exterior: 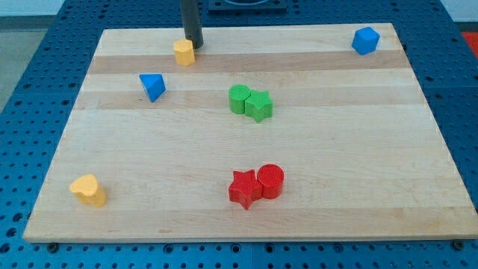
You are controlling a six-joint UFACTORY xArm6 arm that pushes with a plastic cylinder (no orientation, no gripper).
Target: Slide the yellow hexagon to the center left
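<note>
Up top, my tip (196, 45) touches the yellow hexagon (184, 52), rod cropped

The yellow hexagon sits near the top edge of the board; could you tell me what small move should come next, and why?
Probably push down and toward the view's left. My tip sits just up and right of the yellow hexagon, seemingly touching it, and the board's centre left lies below. The blue triangular block is near that path, so steer around it.

Count on the board (112, 217): eight blocks. Yellow, two: hexagon (184, 52), heart (89, 190). Blue, two: triangle (152, 86), cube (365, 40). Green, two (touching): cylinder (239, 99), star (259, 105). Red, two (touching): star (244, 188), cylinder (270, 181). One rod, one tip (195, 45).
</note>
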